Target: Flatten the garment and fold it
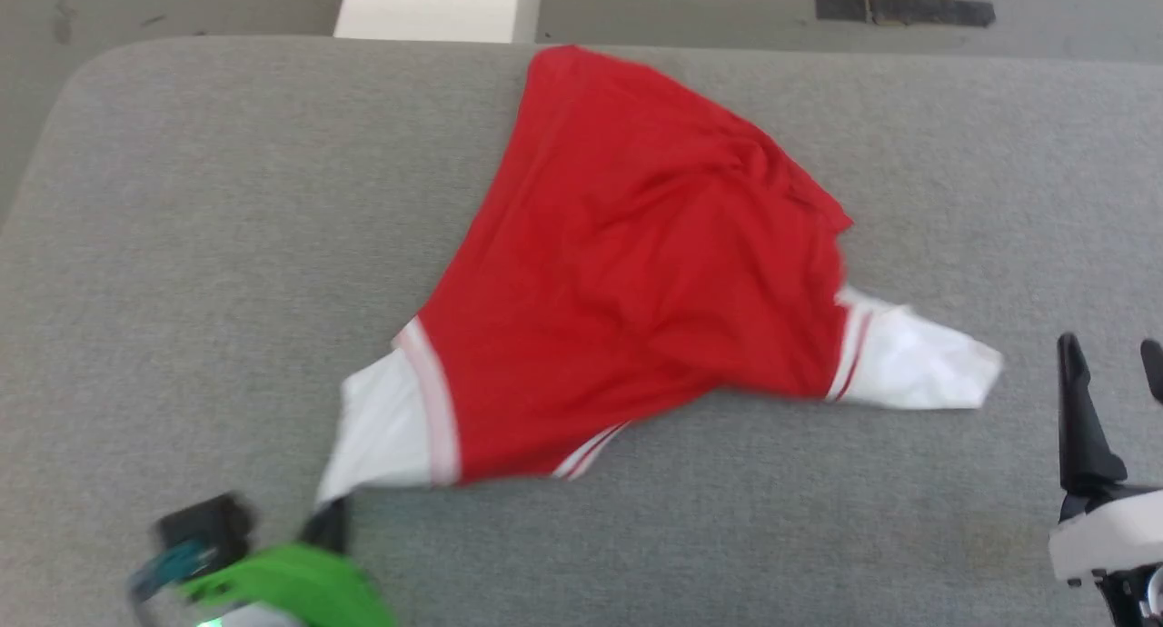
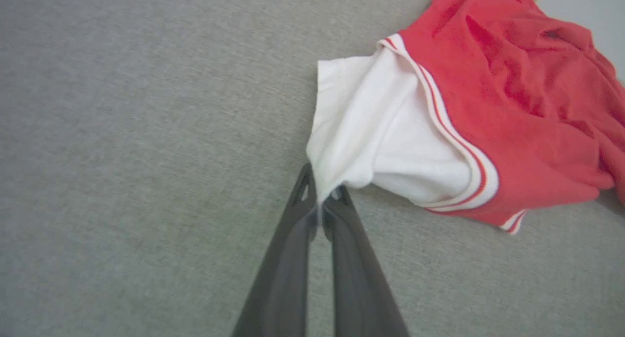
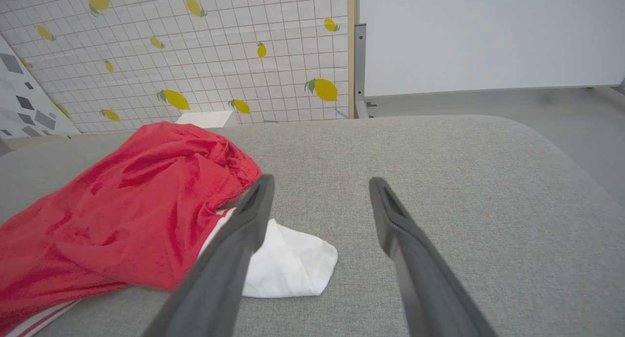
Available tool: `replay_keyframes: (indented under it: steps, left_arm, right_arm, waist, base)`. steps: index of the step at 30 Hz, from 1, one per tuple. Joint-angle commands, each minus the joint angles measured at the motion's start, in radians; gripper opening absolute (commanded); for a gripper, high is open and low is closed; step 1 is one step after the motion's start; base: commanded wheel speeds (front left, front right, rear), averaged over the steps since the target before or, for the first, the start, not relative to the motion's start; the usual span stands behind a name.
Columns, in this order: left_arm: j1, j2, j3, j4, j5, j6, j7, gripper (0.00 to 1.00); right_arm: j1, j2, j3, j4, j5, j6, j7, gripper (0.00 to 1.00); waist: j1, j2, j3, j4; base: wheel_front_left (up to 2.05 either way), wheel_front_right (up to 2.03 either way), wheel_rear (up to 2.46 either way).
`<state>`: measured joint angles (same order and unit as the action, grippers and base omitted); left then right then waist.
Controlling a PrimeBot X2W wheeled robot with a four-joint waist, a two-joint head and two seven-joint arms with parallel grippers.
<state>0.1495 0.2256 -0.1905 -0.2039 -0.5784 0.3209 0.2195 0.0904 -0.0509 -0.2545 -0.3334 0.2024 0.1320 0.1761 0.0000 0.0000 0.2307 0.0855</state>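
Pinching the left sleeve (image 2: 371, 132) of the shirt (image 1: 636, 273), left claw (image 2: 321, 202) is closed; right sleeve (image 1: 918, 363) lies just left of the open right claw (image 1: 1110, 345).

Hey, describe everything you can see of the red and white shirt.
The garment is a red jersey T-shirt with white short sleeves and red-white striped trim, soft and thin-looking. It lies crumpled and wrinkled, plain red side up, on the grey fabric-covered table. The left gripper is shut on the edge of one white sleeve.
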Motion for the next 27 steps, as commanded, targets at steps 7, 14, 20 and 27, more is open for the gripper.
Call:
replay_keyframes:
  steps: [7, 14, 20, 27]
  left_arm:
    - [0.073, 0.02, 0.065, -0.09, -0.029, 0.034, -0.012, 0.0]
    - [0.014, 0.01, 0.029, -0.104, -0.011, 0.03, -0.007, 0.0]
    - [-0.037, -0.006, -0.007, -0.097, 0.001, 0.022, -0.007, 0.0]
    - [-0.07, -0.014, -0.033, -0.08, 0.009, 0.014, -0.006, 0.0]
  right_arm:
    - [0.024, 0.001, 0.004, 0.014, -0.033, -0.001, 0.08, 1.0]
    - [-0.034, -0.082, 0.029, 0.074, -0.017, -0.001, 0.207, 1.0]
    - [-0.108, -0.169, 0.076, 0.176, 0.02, -0.001, 0.283, 1.0]
    - [-0.177, -0.212, 0.124, 0.29, 0.052, -0.001, 0.295, 1.0]
  waist:
    - [0.0, 0.0, -0.01, 0.039]
    - [0.0, 0.0, 0.037, 0.057]
    - [0.0, 0.0, 0.081, 0.072]
    - [0.0, 0.0, 0.106, 0.093]
  base:
    - [0.0, 0.0, 0.0]
    - [0.0, 0.0, 0.0]
    - [0.0, 0.0, 0.0]
    - [0.0, 0.0, 0.0]
